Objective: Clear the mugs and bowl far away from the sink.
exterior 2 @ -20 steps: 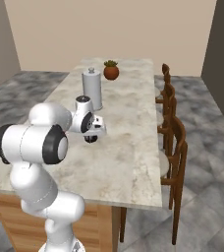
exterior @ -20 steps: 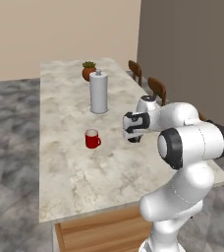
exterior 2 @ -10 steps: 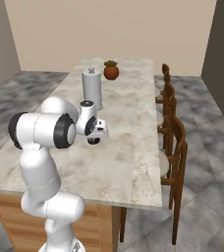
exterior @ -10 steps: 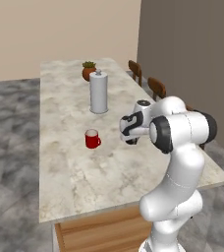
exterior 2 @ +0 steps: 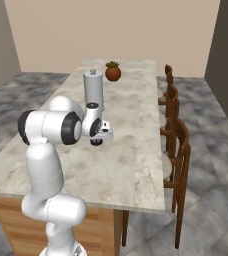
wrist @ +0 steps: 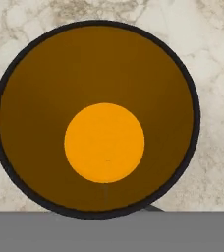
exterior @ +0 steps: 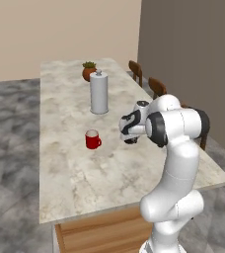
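1. Swinging upward over the last second, the arm's elbow is now standing tall above the worktop (exterior: 75, 168), while the tool (exterior: 129, 134) is staying over the same spot.
2. The red mug (exterior: 92, 140) is sitting where it was, upright, well apart from the tool and in front of the canister (exterior: 98, 93).
3. The tool's fingers are sitting together; whether they are nipping a rim I cannot tell.
4. The hand is looking straight down into the black mug (wrist: 104, 142), which is standing upright on the worktop under the tool.
5. That mug is showing a thin black rim, brownish inner walls and a bright orange floor, and it is looking empty.
6. Judging from this, the arm is resettling over this mug, and the red mug is waiting.
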